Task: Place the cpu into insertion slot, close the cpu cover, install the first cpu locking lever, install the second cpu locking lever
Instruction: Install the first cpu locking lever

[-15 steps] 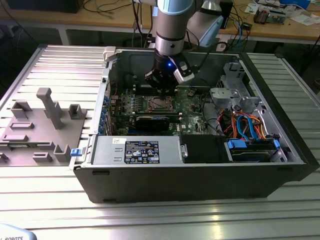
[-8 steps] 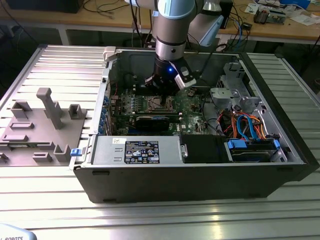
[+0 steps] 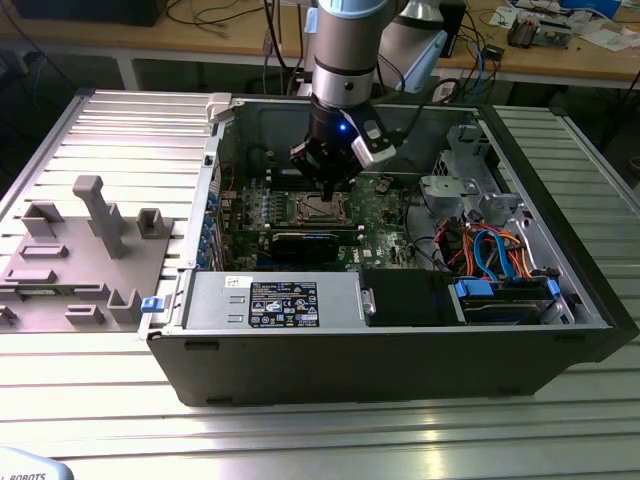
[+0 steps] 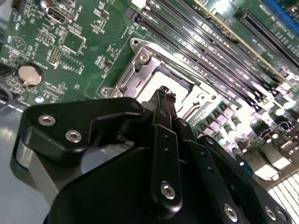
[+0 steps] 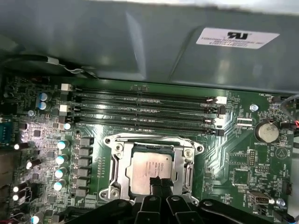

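The cpu (image 5: 148,164) lies flat in the insertion slot (image 3: 322,209) on the green board, its dull silver top facing up. The silvery cpu cover (image 5: 122,163) lies down around it, framing the chip through its square cut-out. My gripper (image 5: 161,183) hovers over one edge of the chip with its black fingertips (image 5: 156,181) pressed together and nothing between them. In the second wrist view the gripper (image 4: 163,94) stands just above the cpu cover (image 4: 135,77), with the cpu (image 4: 163,76) beyond the tips. In the exterior view the gripper (image 3: 325,188) hangs straight over the socket inside the open case.
Long memory slots (image 5: 145,112) run beside the socket, near the grey case wall (image 5: 140,46). A coin battery (image 5: 267,131) sits on the board. A black expansion card (image 3: 300,243), a power supply (image 3: 270,300) and a cabled drive cage (image 3: 500,260) crowd the case. A grey fixture (image 3: 90,240) stands outside.
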{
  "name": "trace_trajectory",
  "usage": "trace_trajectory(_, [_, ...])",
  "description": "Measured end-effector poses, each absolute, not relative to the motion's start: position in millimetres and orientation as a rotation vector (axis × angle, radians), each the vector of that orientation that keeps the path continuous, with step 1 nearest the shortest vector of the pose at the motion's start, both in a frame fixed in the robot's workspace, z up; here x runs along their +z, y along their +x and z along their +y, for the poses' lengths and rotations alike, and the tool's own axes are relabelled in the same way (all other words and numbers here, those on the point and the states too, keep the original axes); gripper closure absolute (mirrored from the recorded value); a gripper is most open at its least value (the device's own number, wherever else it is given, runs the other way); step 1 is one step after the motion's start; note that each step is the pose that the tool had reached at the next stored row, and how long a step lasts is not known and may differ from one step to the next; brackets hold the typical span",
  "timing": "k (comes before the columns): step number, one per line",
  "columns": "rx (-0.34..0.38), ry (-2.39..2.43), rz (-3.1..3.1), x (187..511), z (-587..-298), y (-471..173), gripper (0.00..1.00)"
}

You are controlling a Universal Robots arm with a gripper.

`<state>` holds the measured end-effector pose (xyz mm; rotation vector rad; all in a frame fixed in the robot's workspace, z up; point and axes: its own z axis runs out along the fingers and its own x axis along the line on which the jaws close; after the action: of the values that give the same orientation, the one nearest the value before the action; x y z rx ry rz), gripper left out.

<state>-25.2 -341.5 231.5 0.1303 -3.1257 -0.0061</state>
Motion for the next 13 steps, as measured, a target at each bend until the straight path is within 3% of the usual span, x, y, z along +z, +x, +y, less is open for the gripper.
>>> trace_trajectory(13, [-0.006,0.13,-3.126,244.0,-341.5,-25.2,0.89])
